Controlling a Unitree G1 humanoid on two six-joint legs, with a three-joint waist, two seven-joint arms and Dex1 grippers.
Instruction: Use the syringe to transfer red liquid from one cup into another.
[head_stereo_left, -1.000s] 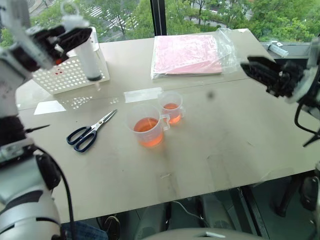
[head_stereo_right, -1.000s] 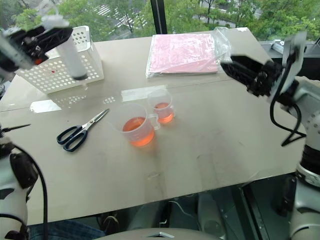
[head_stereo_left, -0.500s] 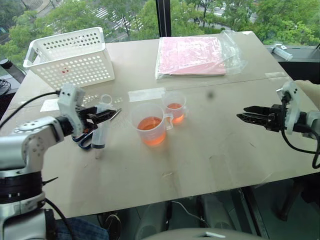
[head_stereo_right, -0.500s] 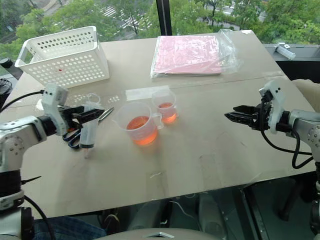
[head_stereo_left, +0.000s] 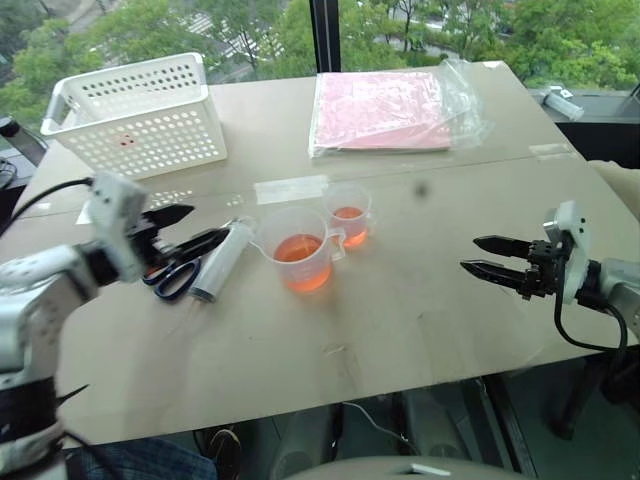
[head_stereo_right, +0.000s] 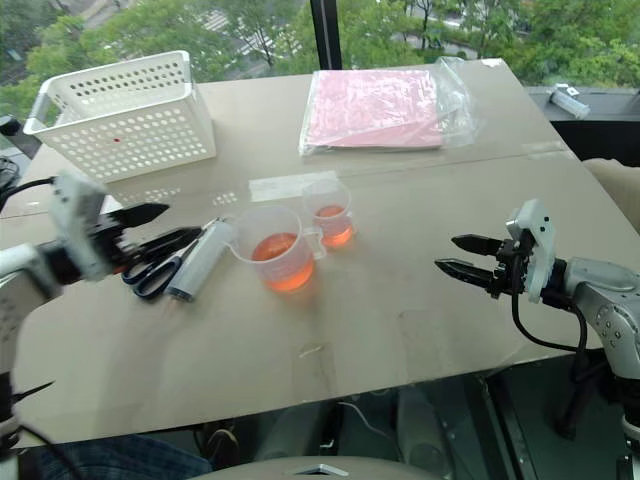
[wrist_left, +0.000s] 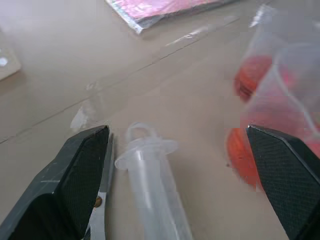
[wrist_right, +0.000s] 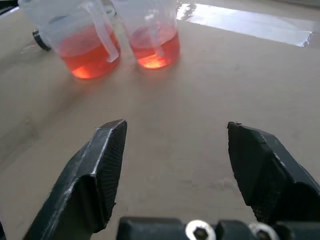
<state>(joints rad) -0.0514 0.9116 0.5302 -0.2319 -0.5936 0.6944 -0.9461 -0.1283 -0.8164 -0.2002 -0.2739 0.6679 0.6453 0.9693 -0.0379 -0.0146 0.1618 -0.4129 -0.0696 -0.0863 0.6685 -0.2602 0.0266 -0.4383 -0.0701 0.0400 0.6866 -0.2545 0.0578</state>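
Note:
The clear syringe (head_stereo_left: 220, 262) lies on the table beside the scissors (head_stereo_left: 172, 278), just left of the larger cup (head_stereo_left: 298, 250), which holds red liquid (head_stereo_left: 300, 270). The smaller cup (head_stereo_left: 347, 214) stands right behind it, also with red liquid. My left gripper (head_stereo_left: 208, 224) is open, its fingers spread on either side of the syringe's plunger end (wrist_left: 150, 150) without touching it. My right gripper (head_stereo_left: 470, 254) hangs open and empty over the table's right part, pointing at both cups (wrist_right: 85, 35).
A white perforated basket (head_stereo_left: 140, 120) stands at the back left. A pink packet in a clear bag (head_stereo_left: 385, 105) lies at the back centre. The table's front edge (head_stereo_left: 330, 395) runs well below the cups.
My left gripper sank toward the table and opened, letting go of the syringe, which went from upright to lying beside the scissors. My right gripper sank too and opened wider.

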